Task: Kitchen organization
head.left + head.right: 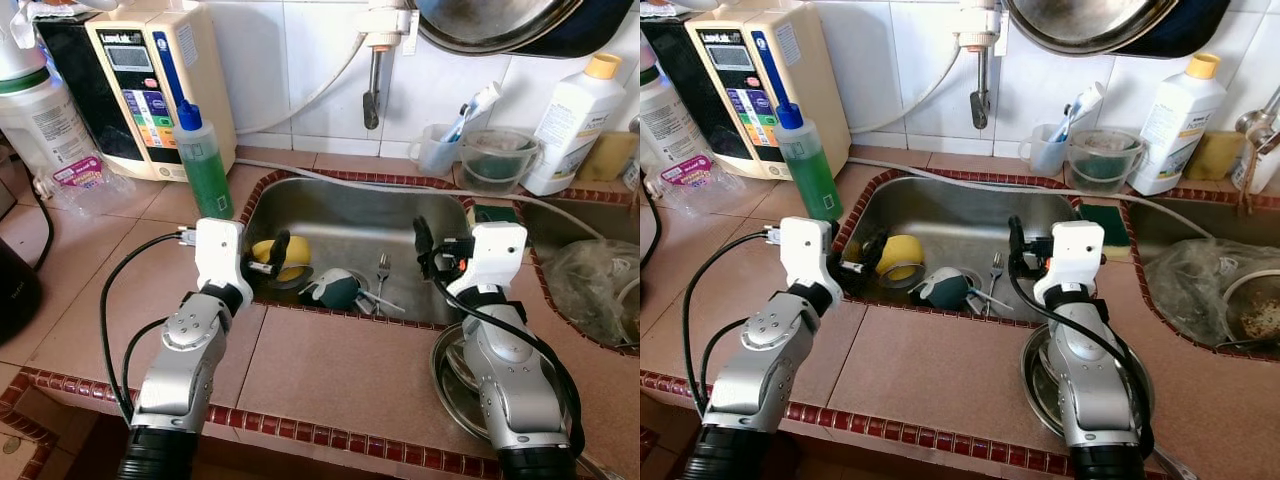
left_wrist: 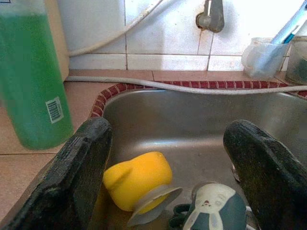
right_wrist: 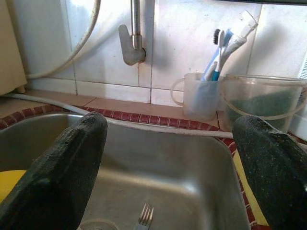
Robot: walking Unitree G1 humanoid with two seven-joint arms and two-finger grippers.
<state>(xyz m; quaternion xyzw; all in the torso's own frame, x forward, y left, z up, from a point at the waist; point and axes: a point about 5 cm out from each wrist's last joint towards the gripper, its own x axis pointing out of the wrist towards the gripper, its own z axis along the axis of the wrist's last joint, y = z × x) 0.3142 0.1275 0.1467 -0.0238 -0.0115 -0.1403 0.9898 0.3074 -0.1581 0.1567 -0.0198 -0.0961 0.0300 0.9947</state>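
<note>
Sink [image 1: 300, 205] and counter fill the left eye view, and both arms reach over the near rim, which reads as lining up on the dishes lying in the basin: the left gripper [image 1: 268, 257] hangs spread and empty just above a yellow cup [image 1: 282, 259] lying on its side, with a teal mug [image 1: 335, 290] and a fork [image 1: 382, 268] beside it on the steel floor. The right gripper [image 1: 432, 250] sits over the basin's right side, also unclenched and carrying nothing. In the right eye view a green soap bottle [image 1: 808, 162] stands on the tiles at the sink's left corner, and a metal plate [image 1: 1035, 375] lies on the counter under the right forearm, perhaps parked there for washing. The left wrist view looks between two parted black fingers [image 2: 72, 177] straight at the yellow cup, so that cup seems the likely next pick. The right wrist view shows its fingers [image 3: 62, 172] wide apart, framing the faucet [image 3: 132, 40] and a toothbrush cup [image 3: 199, 96] on the back ledge.
</note>
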